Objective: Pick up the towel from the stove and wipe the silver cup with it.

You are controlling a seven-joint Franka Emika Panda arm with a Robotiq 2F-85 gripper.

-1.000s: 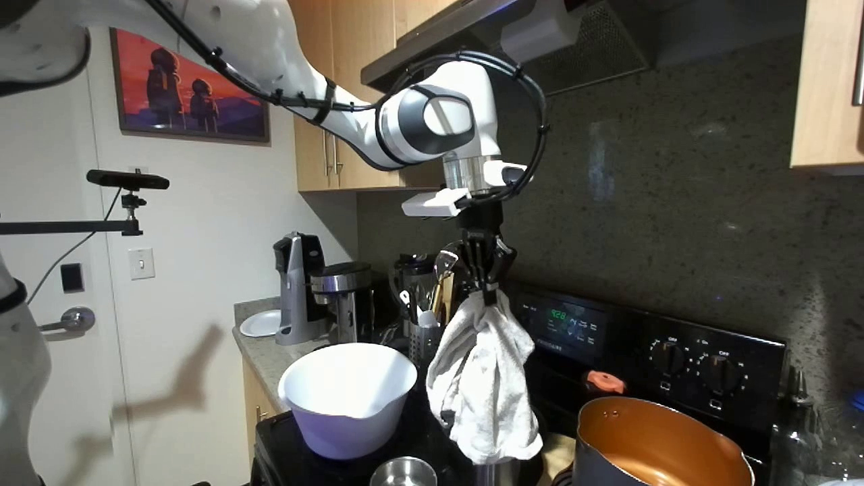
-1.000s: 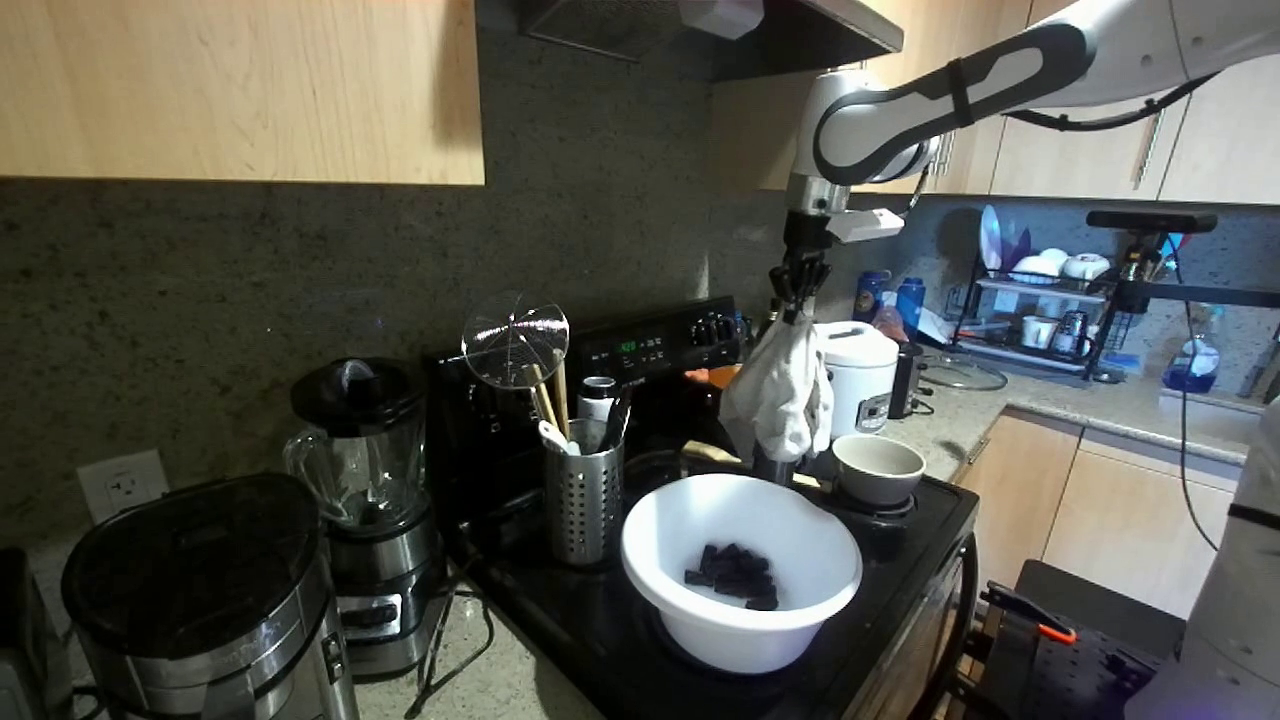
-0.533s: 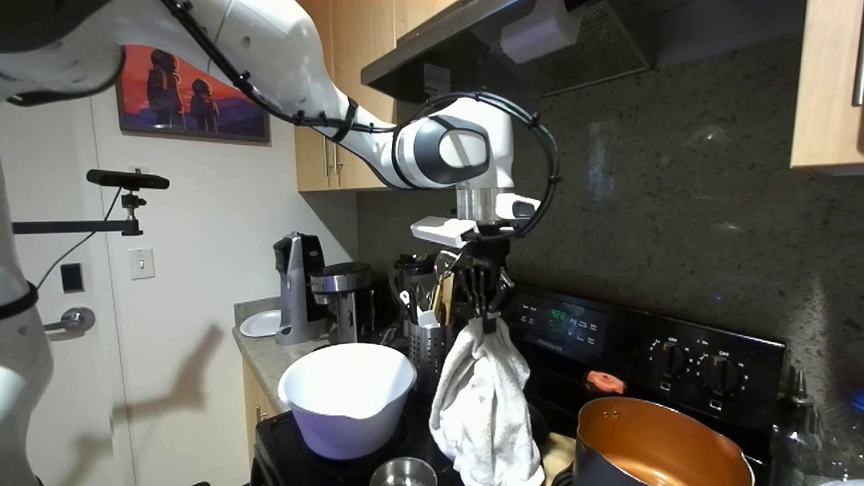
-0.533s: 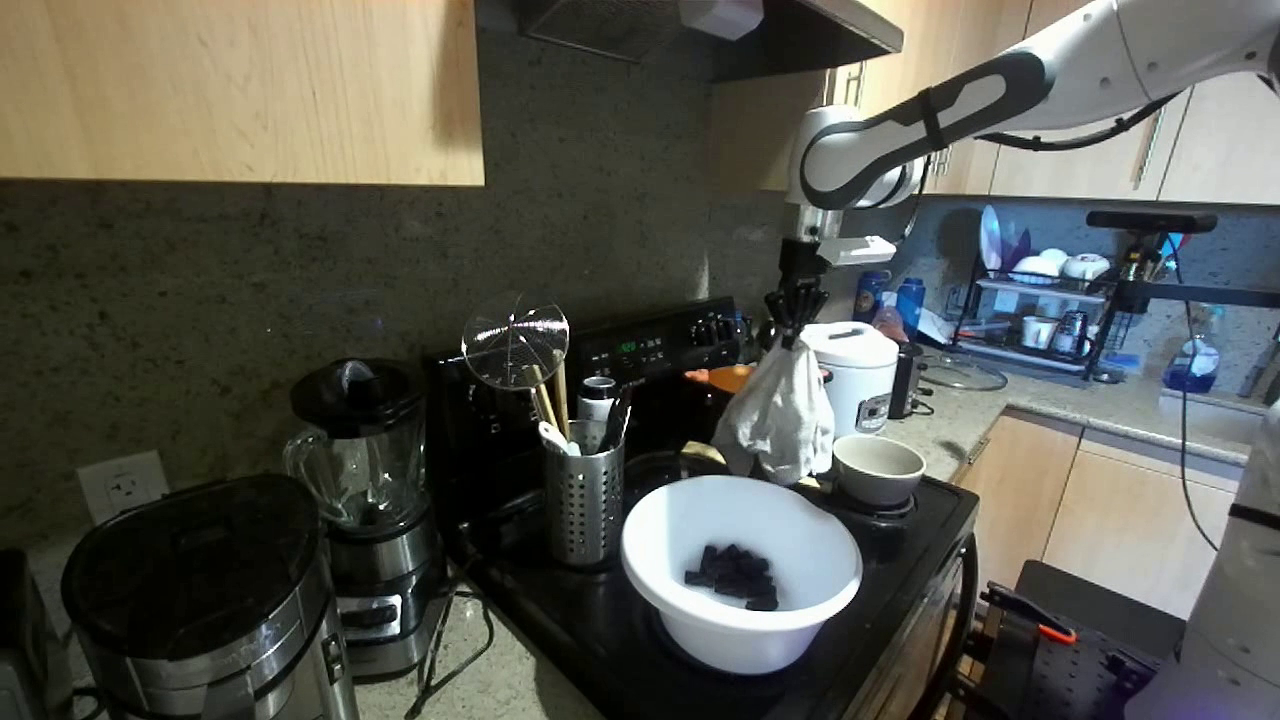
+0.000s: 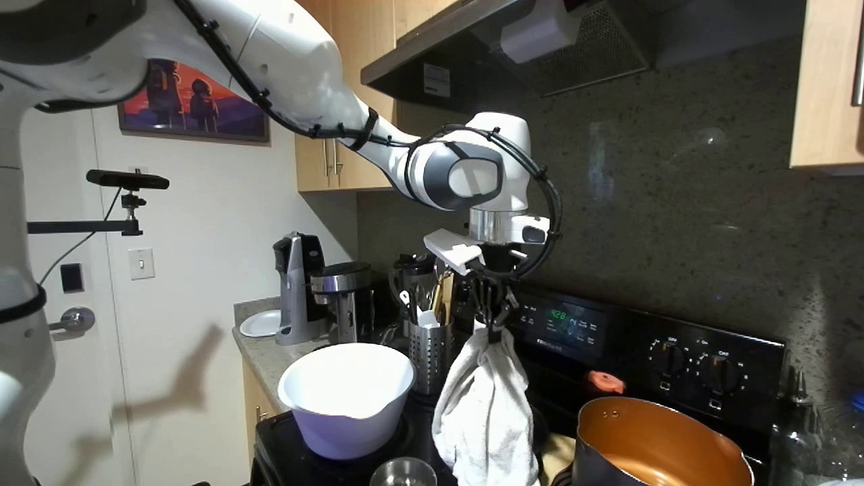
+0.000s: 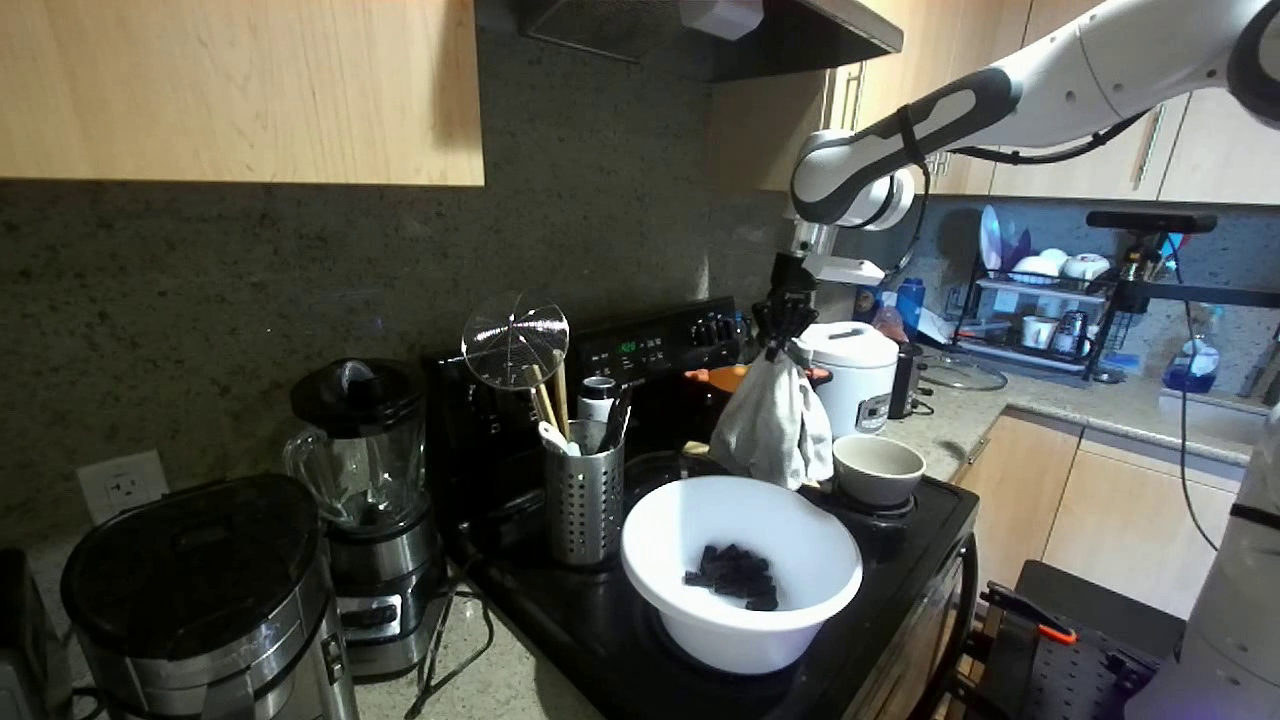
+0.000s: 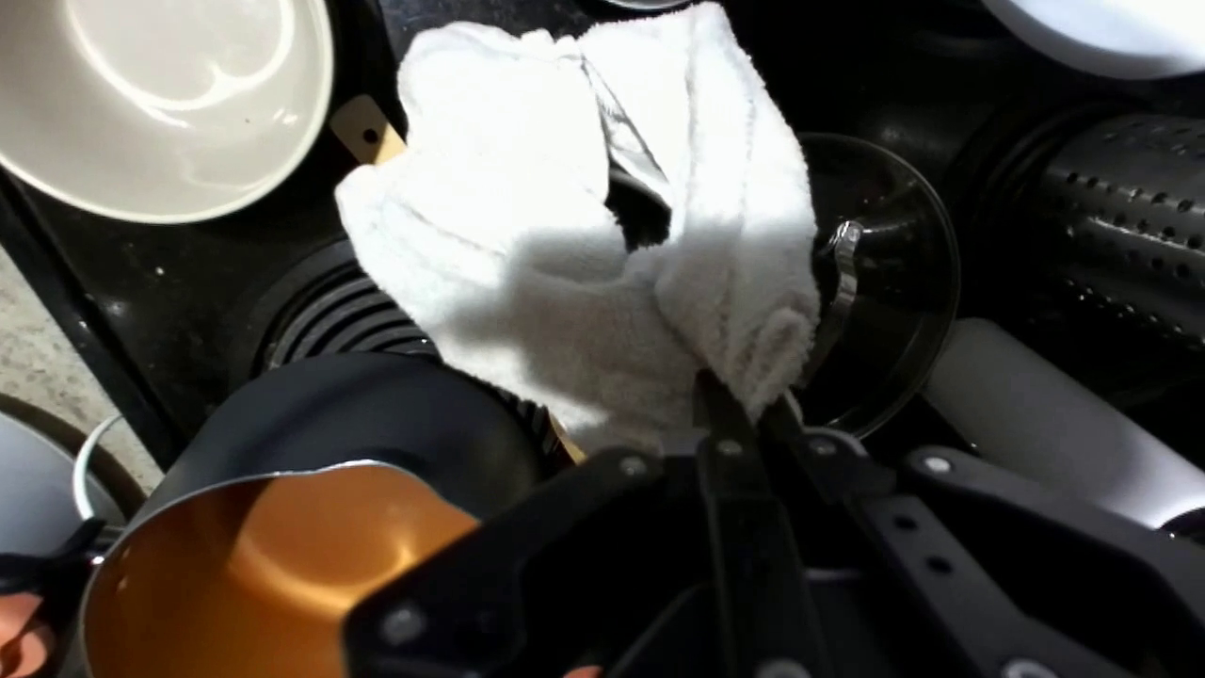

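Note:
My gripper (image 5: 495, 332) is shut on the upper end of the white towel (image 5: 487, 412). The towel hangs down from it over the black stove in both exterior views. In the wrist view the fingertips (image 7: 720, 407) pinch a bunched fold of the towel (image 7: 555, 311), which spreads out below them with a dark gap in its middle. A small round silver cup (image 5: 403, 474) stands at the bottom edge of an exterior view, left of the towel. What lies directly behind and under the towel is hidden.
A white bowl (image 5: 344, 432) with black pieces inside stands left of the towel. A copper-lined pot (image 5: 665, 413) stands right. A beige bowl (image 6: 880, 482) and white rice cooker (image 6: 850, 375) are close by. A perforated utensil holder (image 6: 585, 515) stands farther back. The range hood (image 5: 472, 74) hangs above.
The gripper and towel have come down, with a slight shift right in an exterior view. The towel now covers a silver cylinder that showed beneath it one second ago.

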